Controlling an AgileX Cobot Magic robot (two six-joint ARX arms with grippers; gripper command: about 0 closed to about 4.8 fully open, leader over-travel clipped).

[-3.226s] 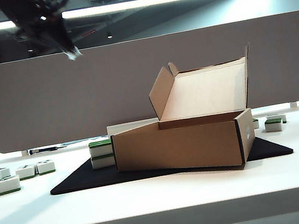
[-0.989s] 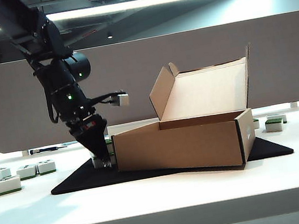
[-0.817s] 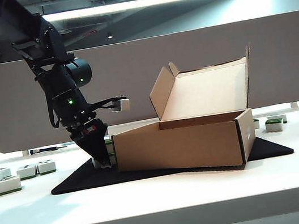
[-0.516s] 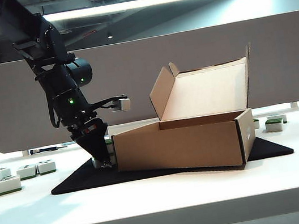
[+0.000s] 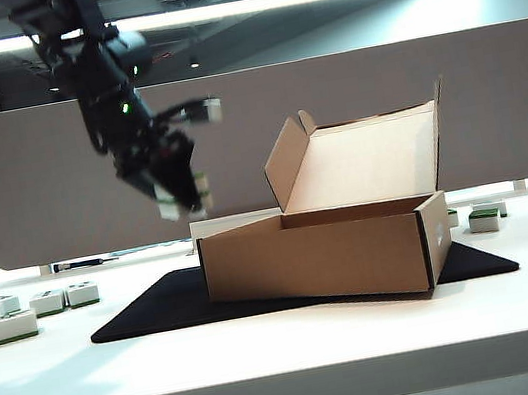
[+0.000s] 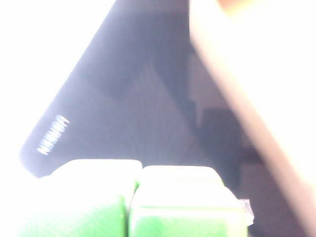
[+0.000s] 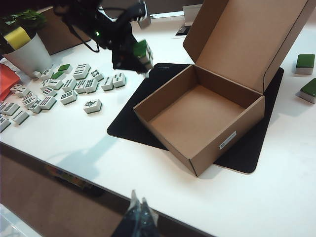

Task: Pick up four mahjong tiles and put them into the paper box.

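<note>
Tiles (image 5: 183, 196) clamped btwn left fingers (image 5: 167, 188), airborne.

Bright ceiling strip light (image 5: 212, 10) overhead, left wrist view overexposed and smeared, close mahjong tiles (image 6: 138, 197) glaring, out of focus

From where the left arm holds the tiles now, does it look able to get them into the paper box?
Probably yes. The left pincer holds the mahjong tiles in the air above the black mat, beside the paper box. The lid stands open, the inside looks empty, and nothing lies between.
</note>
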